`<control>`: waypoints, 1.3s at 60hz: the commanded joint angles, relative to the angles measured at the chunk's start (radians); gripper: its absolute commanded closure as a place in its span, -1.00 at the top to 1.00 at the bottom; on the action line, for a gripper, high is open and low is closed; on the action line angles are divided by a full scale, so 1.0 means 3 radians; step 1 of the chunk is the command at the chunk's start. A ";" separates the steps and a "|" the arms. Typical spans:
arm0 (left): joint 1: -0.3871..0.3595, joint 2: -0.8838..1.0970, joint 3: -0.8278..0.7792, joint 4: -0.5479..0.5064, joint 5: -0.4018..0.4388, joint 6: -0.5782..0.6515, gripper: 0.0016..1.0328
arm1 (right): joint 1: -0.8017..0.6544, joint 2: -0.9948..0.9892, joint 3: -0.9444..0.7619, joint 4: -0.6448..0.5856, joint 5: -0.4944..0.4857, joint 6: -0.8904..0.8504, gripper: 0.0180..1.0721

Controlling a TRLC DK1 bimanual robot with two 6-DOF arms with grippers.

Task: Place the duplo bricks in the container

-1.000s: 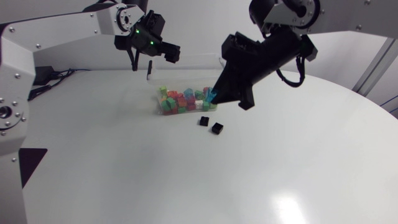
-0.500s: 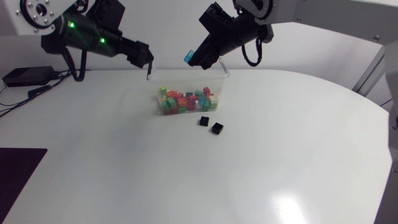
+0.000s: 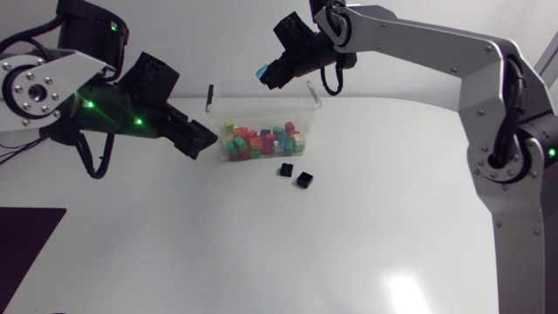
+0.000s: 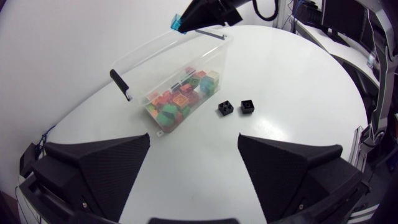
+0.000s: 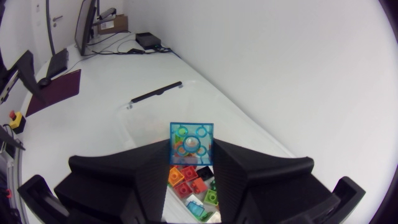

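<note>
A clear plastic container [image 3: 307,103] [image 4: 160,53] holds several coloured duplo bricks [image 3: 260,141] [image 4: 182,96] [image 5: 193,186]. My right gripper [image 3: 268,75] [image 5: 191,163] hangs above the container's far rim, shut on a translucent blue brick [image 3: 261,73] [image 5: 191,143] [image 4: 177,23]. Two black bricks [image 3: 285,169] [image 3: 303,180] [image 4: 226,108] [image 4: 248,106] lie on the table just in front of the container. My left gripper [image 3: 199,138] [image 4: 194,155] stands open and empty beside the container's left front corner, a little short of it.
A black handle [image 3: 209,96] [image 4: 120,84] [image 5: 155,92] sits on the container's left end. A dark mat [image 3: 35,228] lies at the table's left edge. The white table [image 3: 349,244] stretches wide in front and to the right.
My left gripper has swung forward from behind the container to its left front corner. My right gripper has carried the blue brick to the far rim.
</note>
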 commanded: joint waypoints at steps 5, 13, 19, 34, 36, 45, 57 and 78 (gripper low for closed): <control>-0.0107 -0.0082 -0.0273 0.0082 0.0034 0.0082 0.90 | 0.0028 0.0322 0.0286 0.0129 0.0267 0.0211 -0.10; -0.0245 -0.0031 -0.0437 0.0245 0.0034 0.0066 0.90 | 0.0044 0.0429 0.0409 0.0139 0.0431 0.0287 0.91; -0.0337 0.0118 -0.0442 0.0327 0.0024 0.0061 0.90 | -0.0008 0.0260 0.0260 0.0154 0.0431 0.0298 0.91; -0.0567 0.0741 -0.0217 0.0578 -0.0160 -0.0108 0.90 | -0.0376 -0.0936 -0.1243 0.0702 0.0410 0.0303 0.91; -0.0583 0.0849 -0.0135 0.0578 -0.0160 -0.0164 0.90 | -0.0432 -0.1110 -0.1478 0.0768 0.0410 0.0313 0.91; -0.0654 0.1237 0.0167 0.0572 -0.0216 -0.0379 0.90 | -0.0606 -0.1647 -0.2301 0.1013 0.0333 0.0344 0.91; -0.0787 0.1810 0.0663 0.0465 -0.0503 -0.0721 0.90 | -0.0693 -0.2158 -0.3385 0.1540 0.0339 0.0451 0.91; -0.0961 0.2485 0.1333 0.0169 -0.0799 -0.1043 0.90 | -0.0703 -0.2465 -0.4188 0.1903 0.0640 0.0471 0.91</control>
